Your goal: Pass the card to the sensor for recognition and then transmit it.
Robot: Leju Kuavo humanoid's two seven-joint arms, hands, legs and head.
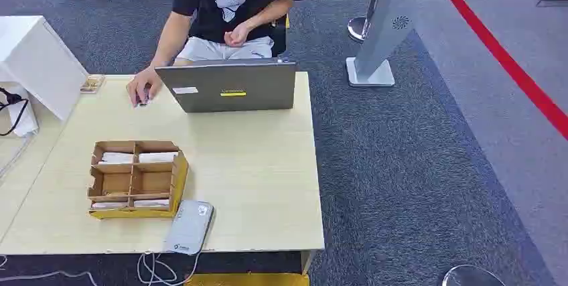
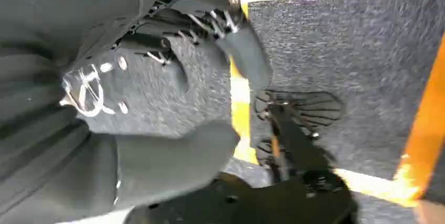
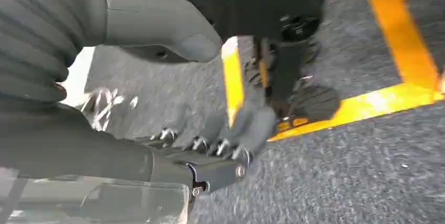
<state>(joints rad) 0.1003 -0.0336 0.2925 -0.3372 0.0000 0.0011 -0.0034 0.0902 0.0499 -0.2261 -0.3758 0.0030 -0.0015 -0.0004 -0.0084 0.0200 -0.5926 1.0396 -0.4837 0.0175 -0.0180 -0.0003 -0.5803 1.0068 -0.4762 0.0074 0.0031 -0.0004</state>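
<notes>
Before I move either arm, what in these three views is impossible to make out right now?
- Cards in the cardboard organiser, head view: too small to read, partly hidden by its dividers.
- Sensor: markings too small; its cable runs off the bottom edge.
- Object under the person's hand: covered by it.
- Laptop screen: faces away.
- Left hand and right hand, wrist views: motion-blurred over the floor.

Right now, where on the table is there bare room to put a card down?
The table's right half is bare, from the laptop down to the near edge. It is crowded on the left: the cardboard organizer, the grey sensor against it, and a person's hand beside the laptop.
</notes>
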